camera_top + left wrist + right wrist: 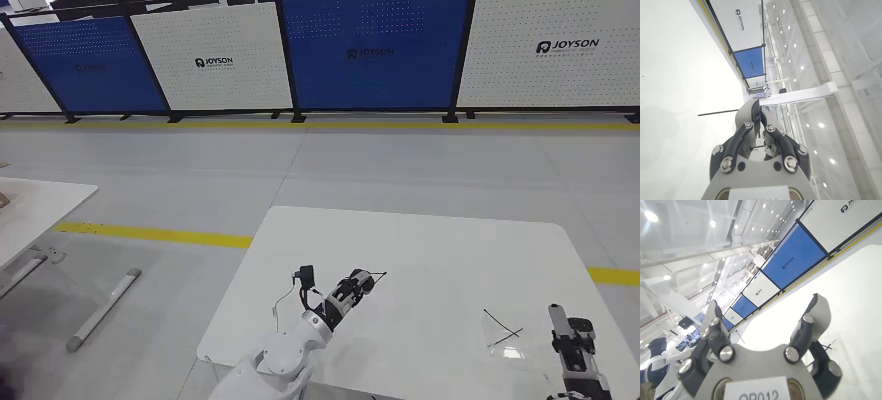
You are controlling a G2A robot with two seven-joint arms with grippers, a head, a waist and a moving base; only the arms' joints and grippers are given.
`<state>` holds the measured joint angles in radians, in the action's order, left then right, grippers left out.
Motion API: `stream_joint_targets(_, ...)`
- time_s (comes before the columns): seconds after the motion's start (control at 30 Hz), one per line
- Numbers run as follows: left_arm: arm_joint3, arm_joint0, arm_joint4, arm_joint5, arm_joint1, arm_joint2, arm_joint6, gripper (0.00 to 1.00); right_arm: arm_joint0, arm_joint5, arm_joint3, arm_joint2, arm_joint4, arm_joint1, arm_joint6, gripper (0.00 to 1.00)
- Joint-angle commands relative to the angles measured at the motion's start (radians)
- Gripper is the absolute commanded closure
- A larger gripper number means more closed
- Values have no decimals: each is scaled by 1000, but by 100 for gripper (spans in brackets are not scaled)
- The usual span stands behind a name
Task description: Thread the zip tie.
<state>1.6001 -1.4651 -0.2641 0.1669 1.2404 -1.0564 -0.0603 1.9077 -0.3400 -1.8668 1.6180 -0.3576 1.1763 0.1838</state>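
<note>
Zip tie, black, thin and straight with a pointed tip, juts sideways from the left gripper, whose fingers are pinched tight on its other end above the white table. Seen from the top camera, that gripper sits over the table's near middle. The right gripper hangs by the table's near right corner, fingers spread wide with nothing between them. Two more black ties lie crossed on the tabletop near it, well apart from the held one.
</note>
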Motion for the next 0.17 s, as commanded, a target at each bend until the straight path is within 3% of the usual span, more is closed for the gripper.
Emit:
stream_joint_targets(0.0,0,0,0,0,0,0,0,100,0,0,0,0,0,0,0,0)
stream_joint_targets(0.13,0,0,0,0,0,0,0,100,0,0,0,0,0,0,0,0)
